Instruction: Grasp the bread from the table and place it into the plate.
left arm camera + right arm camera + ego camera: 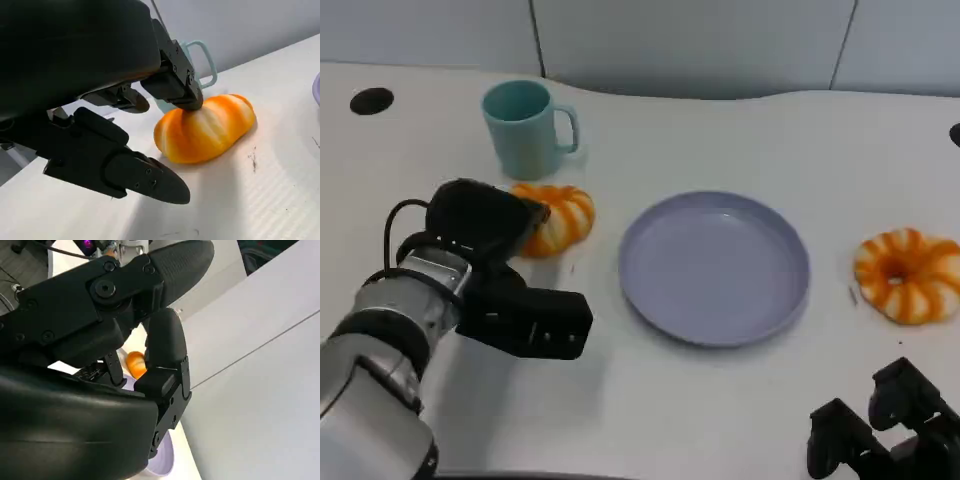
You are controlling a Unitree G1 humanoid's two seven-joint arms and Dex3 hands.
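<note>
An orange-and-white striped bread (pixel 560 217) lies on the white table just in front of the teal mug, left of the lavender plate (pixel 713 266). My left hand (pixel 497 272) sits against the bread's near left side. In the left wrist view one fingertip (pixel 182 92) touches the top of the bread (pixel 207 131), while the thumb (pixel 132 172) stays apart from it on the near side; nothing is gripped. My right hand (pixel 880 430) is raised above the table's front right, holding nothing. The plate holds nothing.
A teal mug (pixel 528 127) stands right behind the bread. A second, ring-shaped striped bread (pixel 910 276) lies right of the plate. Black round holes (pixel 372 100) mark the table's far left and right edges. A pale wall runs behind the table.
</note>
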